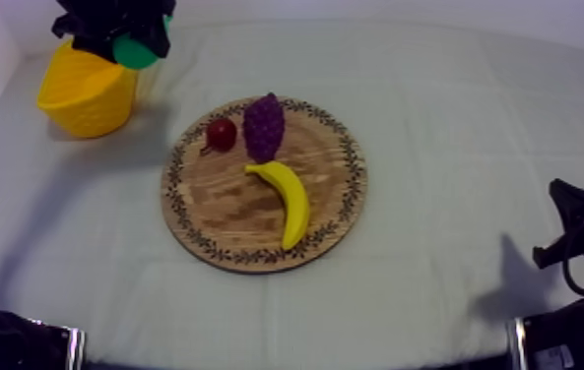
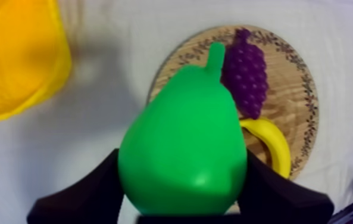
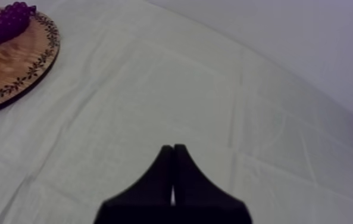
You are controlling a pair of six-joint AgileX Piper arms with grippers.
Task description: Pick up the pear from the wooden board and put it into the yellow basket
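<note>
1. The counter (image 1: 453, 148) was the biggest thing, all grey-white cloth.
2. The wooden board (image 1: 217, 212) sat about mid-counter, a bit toward the left edge.
3. The yellow basket (image 1: 84, 98) stood in the far left corner, apart from the board.
4. The left jaws hung up by the basket's rim in that corner, clamped on either side of the pear (image 2: 181, 149).
5. The right jaws were pressed together into a narrow wedge with nothing in them, over bare cloth by the right edge.
6. So the pear was in the air beside the basket, stem pointing away from the jaws.
7. The banana (image 1: 293, 202) lay on the board, with the grapes (image 1: 264, 126) just beside its far end.
8. The small red fruit (image 1: 221, 133) sat right next to the grapes, on their left-edge side.
</note>
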